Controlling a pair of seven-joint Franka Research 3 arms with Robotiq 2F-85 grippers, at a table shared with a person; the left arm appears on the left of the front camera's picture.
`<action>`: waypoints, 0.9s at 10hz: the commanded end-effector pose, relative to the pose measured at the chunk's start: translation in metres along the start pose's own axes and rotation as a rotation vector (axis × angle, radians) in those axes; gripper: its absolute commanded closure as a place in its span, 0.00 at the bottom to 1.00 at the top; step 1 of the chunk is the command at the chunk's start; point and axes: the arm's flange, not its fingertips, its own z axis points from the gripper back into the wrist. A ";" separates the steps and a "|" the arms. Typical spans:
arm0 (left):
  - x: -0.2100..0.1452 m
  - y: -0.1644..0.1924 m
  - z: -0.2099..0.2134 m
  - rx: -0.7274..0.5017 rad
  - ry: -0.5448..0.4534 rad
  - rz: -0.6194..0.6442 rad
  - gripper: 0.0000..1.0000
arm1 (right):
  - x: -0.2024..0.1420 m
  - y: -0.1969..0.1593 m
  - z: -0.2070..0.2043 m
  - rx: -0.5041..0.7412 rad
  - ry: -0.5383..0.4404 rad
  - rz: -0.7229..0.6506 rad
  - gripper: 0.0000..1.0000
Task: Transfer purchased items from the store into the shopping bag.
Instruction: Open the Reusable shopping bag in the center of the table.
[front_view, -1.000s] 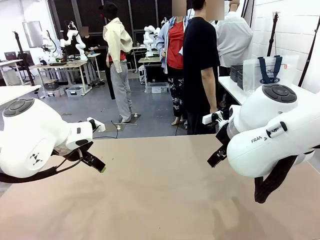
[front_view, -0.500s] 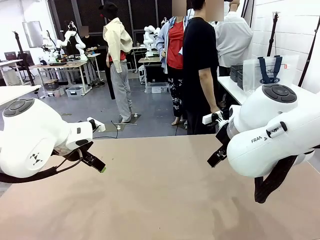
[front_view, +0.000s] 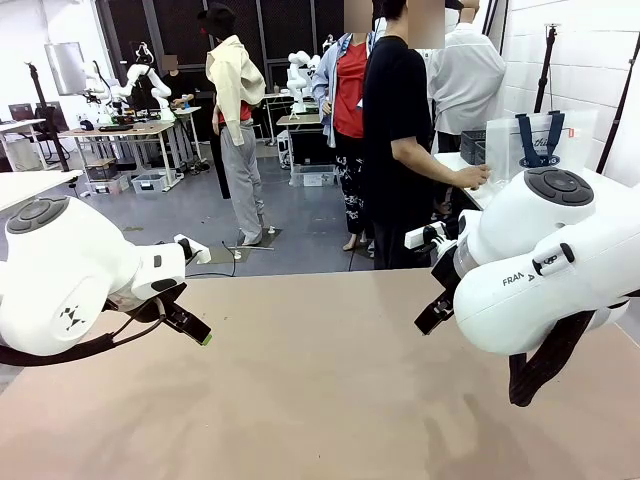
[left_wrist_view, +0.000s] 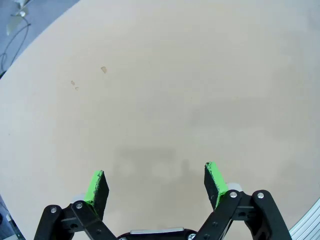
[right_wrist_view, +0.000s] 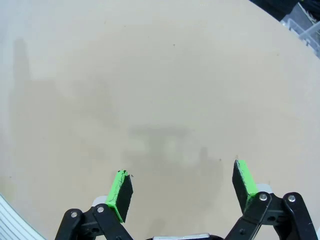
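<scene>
The shopping bag (front_view: 541, 142), translucent whitish with navy strap handles, stands on a white side table at the far right, behind my right arm. The purchased items are out of view. My left gripper (front_view: 196, 329) hangs low over the tan table (front_view: 320, 390) at the left. In the left wrist view, the left gripper (left_wrist_view: 155, 182) is open, with bare tabletop between its green pads (left_wrist_view: 95, 184). My right gripper (front_view: 432, 313) hovers at the right. In the right wrist view, the right gripper (right_wrist_view: 182, 190) is open as well, with nothing between its fingers.
A person in a black shirt (front_view: 398, 130) stands past the table's far edge, one hand (front_view: 472, 178) stretched to the side table by a dark grey basket (front_view: 472, 146). Dressed mannequins stand behind. My right arm's bulky body (front_view: 550, 260) fills the right side.
The person in black has turned and reached a hand out to the side table at the right. Both arms and grippers have stayed still.
</scene>
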 end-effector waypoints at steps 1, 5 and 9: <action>0.000 0.001 0.000 0.000 0.000 0.001 0.00 | 0.000 0.000 0.000 0.000 0.000 0.000 0.00; 0.000 0.001 0.000 0.000 0.000 0.001 0.00 | 0.000 0.000 0.000 0.000 0.000 0.000 0.00; 0.000 0.001 0.000 0.000 0.000 0.001 0.00 | 0.000 0.000 0.000 0.000 0.000 0.000 0.00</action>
